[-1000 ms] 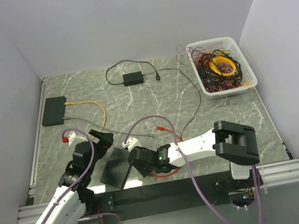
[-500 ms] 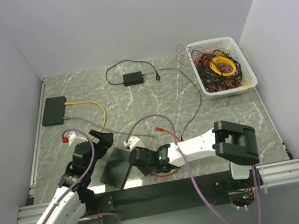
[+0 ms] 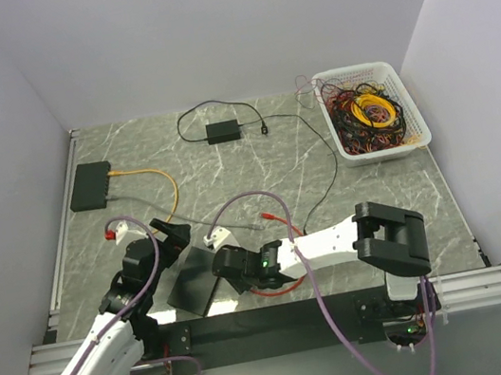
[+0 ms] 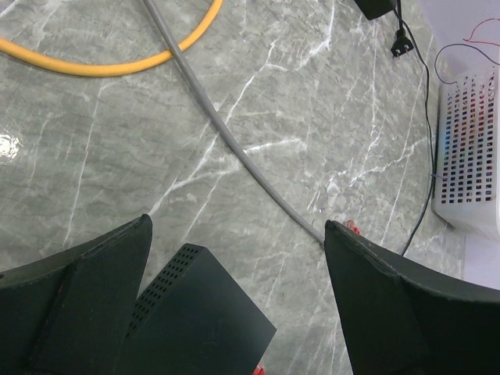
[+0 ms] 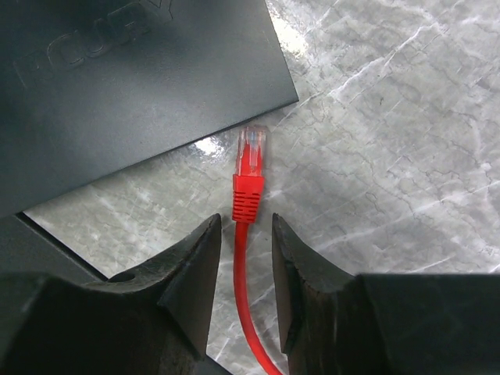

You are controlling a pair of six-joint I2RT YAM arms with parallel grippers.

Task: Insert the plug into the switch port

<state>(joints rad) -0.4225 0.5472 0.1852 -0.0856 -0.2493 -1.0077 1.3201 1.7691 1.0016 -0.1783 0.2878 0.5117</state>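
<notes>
The black switch (image 3: 193, 285) lies flat near the front edge, between the two arms. It also shows in the right wrist view (image 5: 117, 94) and the left wrist view (image 4: 199, 320). The red plug (image 5: 250, 168) lies on the table, its tip just short of the switch's edge. My right gripper (image 5: 246, 223) is open, its fingers either side of the red cable just behind the plug, with gaps on both sides. My left gripper (image 4: 237, 226) is wide open and empty above the switch's far corner. The switch's ports are hidden.
A second black box (image 3: 90, 185) with a yellow cable (image 3: 151, 176) sits at the far left. A grey cable (image 4: 234, 148) crosses the table. A black power adapter (image 3: 222, 132) lies at the back. A white basket (image 3: 416, 112) of tangled cables stands back right.
My right gripper has shifted slightly left, toward the switch. The left arm has barely moved.
</notes>
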